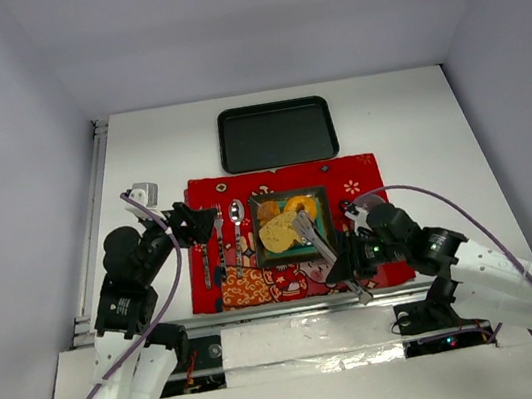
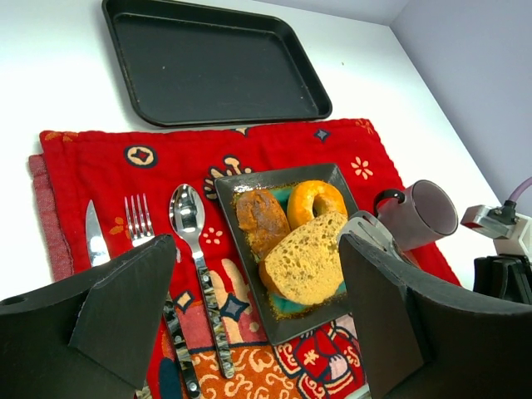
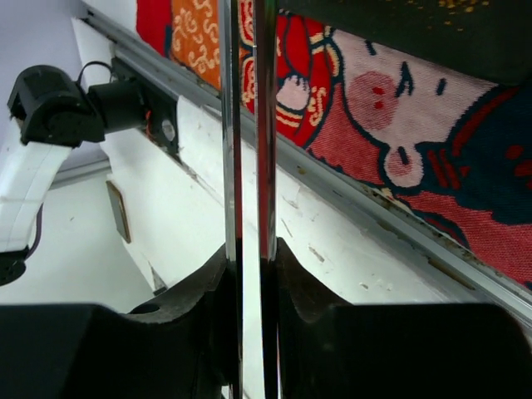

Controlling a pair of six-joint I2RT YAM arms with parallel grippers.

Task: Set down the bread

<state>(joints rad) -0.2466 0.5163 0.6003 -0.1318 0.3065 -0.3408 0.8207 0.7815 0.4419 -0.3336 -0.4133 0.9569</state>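
Observation:
The bread lies on a dark square plate (image 1: 254,224) (image 2: 291,328) on the red mat: an orange ring doughnut (image 1: 300,206) (image 2: 316,202), a brown roll (image 1: 266,212) (image 2: 260,220) and a tan toast slice (image 1: 279,233) (image 2: 307,259). My right gripper (image 1: 349,265) (image 3: 249,258) is shut on the handle of metal tongs (image 1: 314,234) (image 3: 230,125). The tongs' tips (image 2: 370,229) sit at the toast's right edge; whether they pinch it is unclear. My left gripper (image 1: 194,226) (image 2: 258,249) hangs open over the mat's left part, holding nothing.
A black tray (image 1: 277,134) (image 2: 212,62) lies behind the red mat (image 1: 362,169) (image 3: 399,125). A knife (image 2: 94,237), fork (image 2: 137,220) and spoon (image 2: 187,216) lie left of the plate. A grey mug (image 2: 420,214) stands upright right of the plate.

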